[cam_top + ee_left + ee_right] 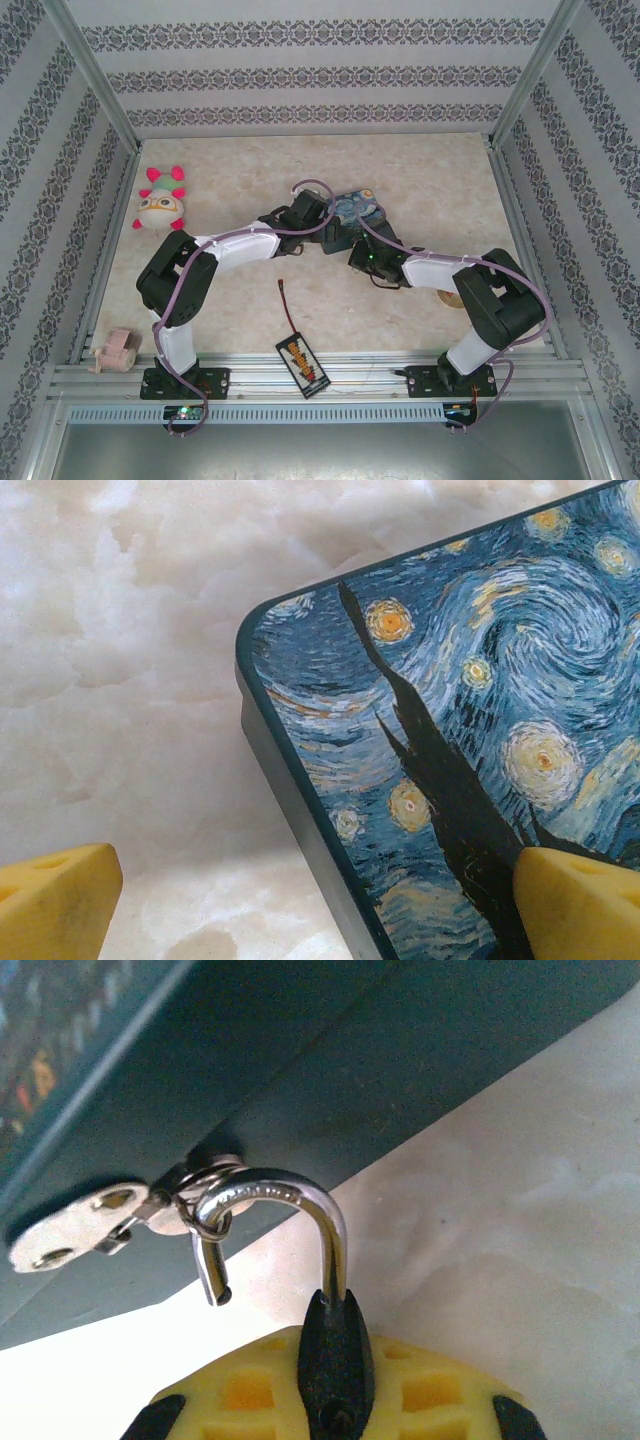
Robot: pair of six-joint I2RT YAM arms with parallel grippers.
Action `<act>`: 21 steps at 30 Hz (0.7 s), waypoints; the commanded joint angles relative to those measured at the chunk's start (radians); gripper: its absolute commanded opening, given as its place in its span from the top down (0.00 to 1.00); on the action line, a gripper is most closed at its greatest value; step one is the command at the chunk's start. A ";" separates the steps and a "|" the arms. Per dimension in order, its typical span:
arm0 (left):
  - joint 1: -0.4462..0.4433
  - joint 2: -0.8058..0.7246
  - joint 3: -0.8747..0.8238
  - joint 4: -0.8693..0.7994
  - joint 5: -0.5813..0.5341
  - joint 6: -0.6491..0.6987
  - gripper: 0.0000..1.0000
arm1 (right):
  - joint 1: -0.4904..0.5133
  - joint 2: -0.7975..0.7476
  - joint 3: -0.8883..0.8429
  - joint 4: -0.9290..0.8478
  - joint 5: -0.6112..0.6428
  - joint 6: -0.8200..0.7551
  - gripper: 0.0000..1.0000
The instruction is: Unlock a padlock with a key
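My right gripper (335, 1392) is shut on the small dark padlock (336, 1355), its yellow fingers (245, 1395) pinching the body from both sides. The silvery shackle (300, 1196) arches up, and its short leg ends free in the air, out of the body. A thin ring on the shackle belongs to a flat silvery hasp (70, 1230), which lies against the dark side of the painted tin (330, 1070). My left gripper (318, 910) is open, straddling the tin's corner (300, 780), with one yellow fingertip (55, 900) over the table and the other over the lid. Both grippers (318, 215) (362, 255) meet at the tin (360, 208).
A plush toy (160, 200) sits at the far left. A flat black pack with an orange label and red wire (302, 365) lies at the near edge between the arm bases. A pink object (115, 350) rests near the left base. Patterned walls enclose the table.
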 commanded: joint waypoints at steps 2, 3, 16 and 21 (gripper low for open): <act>0.010 0.014 -0.044 -0.126 -0.027 0.004 0.01 | -0.018 -0.003 -0.016 0.059 -0.028 0.022 1.00; 0.012 0.011 -0.045 -0.127 -0.029 0.004 0.01 | -0.020 -0.005 -0.016 0.064 -0.029 0.024 1.00; 0.021 0.001 -0.061 -0.127 -0.027 -0.005 0.01 | -0.035 -0.012 -0.050 0.136 -0.044 0.067 1.00; 0.021 -0.007 -0.071 -0.123 -0.027 -0.011 0.01 | -0.046 -0.029 -0.073 0.162 -0.049 0.080 1.00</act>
